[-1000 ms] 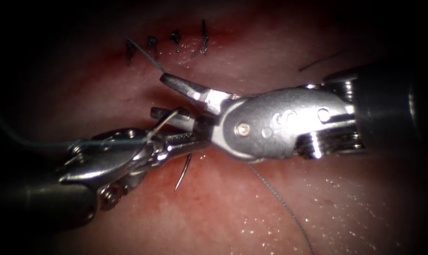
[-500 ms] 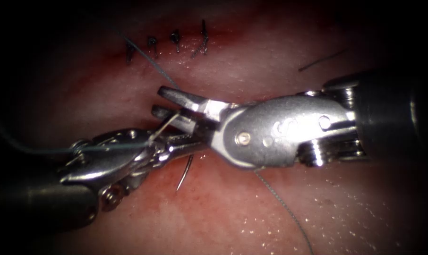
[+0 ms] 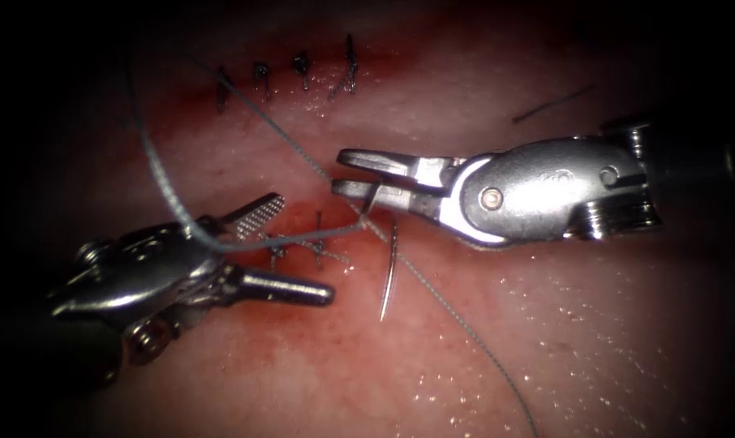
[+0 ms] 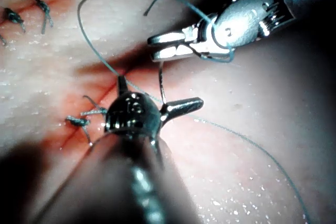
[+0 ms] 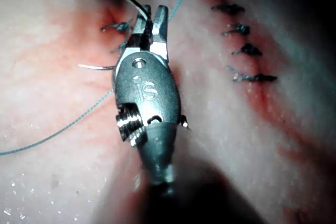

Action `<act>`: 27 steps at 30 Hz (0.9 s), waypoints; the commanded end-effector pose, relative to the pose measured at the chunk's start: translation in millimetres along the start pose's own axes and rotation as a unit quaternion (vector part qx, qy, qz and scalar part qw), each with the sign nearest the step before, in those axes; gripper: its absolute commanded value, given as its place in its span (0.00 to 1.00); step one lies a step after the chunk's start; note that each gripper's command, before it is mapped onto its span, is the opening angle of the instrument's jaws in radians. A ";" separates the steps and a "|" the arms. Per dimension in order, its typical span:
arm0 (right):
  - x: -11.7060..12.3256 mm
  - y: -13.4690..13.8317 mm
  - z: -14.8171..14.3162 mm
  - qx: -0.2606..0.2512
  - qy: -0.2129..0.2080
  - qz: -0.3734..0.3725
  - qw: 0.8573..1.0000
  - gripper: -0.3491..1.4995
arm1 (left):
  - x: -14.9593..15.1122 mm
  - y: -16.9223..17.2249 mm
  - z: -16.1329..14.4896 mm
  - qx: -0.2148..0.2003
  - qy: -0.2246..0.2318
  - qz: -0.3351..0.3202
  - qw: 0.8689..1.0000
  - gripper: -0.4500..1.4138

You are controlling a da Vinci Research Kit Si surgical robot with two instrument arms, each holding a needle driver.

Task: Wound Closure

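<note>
right tool (image 3: 347,172) comes in from the right, jaws nearly closed, pinching the needle (image 3: 390,272) near its blunt thread end; the rest of the curve hangs down from the jaws with the tip free above the tissue (image 3: 595,324), not in it. left tool (image 3: 290,247) sits low on the left with jaws spread wide, upper toothed jaw up, lower jaw out to the right, holding nothing; thread (image 3: 161,182) drapes over its wrist. compared with a second ago the needle has changed hands: left tool had it then, right tool has it now, and the two tools have pulled apart. thread runs from the needle end left toward the stitches (image 3: 315,243) in the near cut, between the two tools; another strand trails off down and right across the tissue. finished row of stitches (image 3: 303,73) sits farther back. red fluid (image 3: 303,215) around the near cut.
</note>
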 end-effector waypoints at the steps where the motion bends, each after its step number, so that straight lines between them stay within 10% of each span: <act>1: -2.6 0.4 0.9 0.004 0.007 0.006 1.000 0.00 | -0.8 0.0 0.6 -0.003 -0.004 0.000 1.000 0.87; 10: -5.1 4.0 2.2 -0.009 0.031 0.004 0.999 0.00 | -2.9 0.1 1.7 -0.020 -0.031 0.015 0.999 0.85; 27: 0.3 10.6 -1.6 -0.056 0.068 0.013 0.996 0.00 | -4.6 -1.7 6.7 -0.022 -0.042 0.026 0.999 0.77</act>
